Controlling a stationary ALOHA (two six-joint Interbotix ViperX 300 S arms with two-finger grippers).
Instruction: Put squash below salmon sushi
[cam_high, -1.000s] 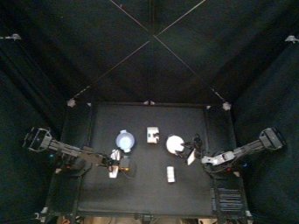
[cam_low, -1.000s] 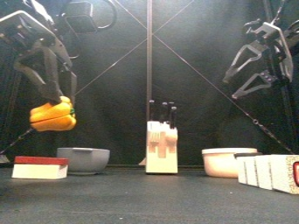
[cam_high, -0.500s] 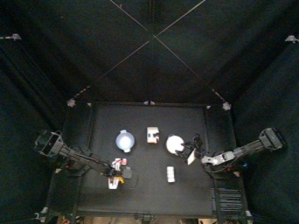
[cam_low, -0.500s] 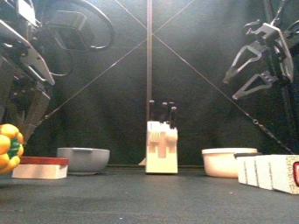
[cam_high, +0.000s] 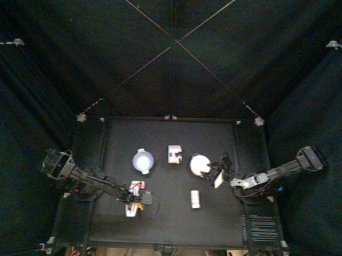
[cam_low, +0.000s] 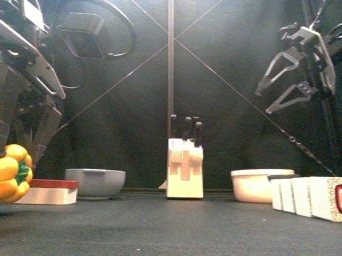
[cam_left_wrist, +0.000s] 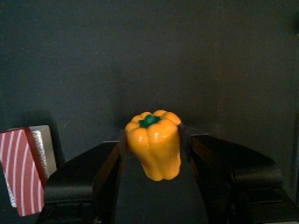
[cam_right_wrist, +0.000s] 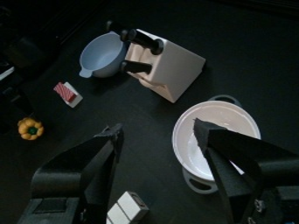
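Note:
The squash (cam_left_wrist: 156, 144) is a yellow-orange toy pepper with a green stem, and my left gripper (cam_left_wrist: 156, 156) is shut on it. In the top view the squash (cam_high: 130, 207) hangs just front of the salmon sushi (cam_high: 138, 186), low over the table. The front view shows the squash (cam_low: 11, 172) at the far left, beside the red-topped, white-based salmon sushi (cam_low: 47, 192). The sushi (cam_left_wrist: 24, 168) also shows beside the left jaw. My right gripper (cam_low: 297, 75) hangs open and high at the right, holding nothing.
A pale blue bowl (cam_high: 143, 160), a knife block (cam_high: 175, 154) and a white bowl (cam_high: 201, 164) stand across the table's middle. White pieces (cam_high: 195, 200) lie toward the front right. Black curtains close in the table.
The left gripper has carried the squash down and toward the table's front, from well above the sushi to just beside it. In the last half second it barely moved. The right arm stayed still.

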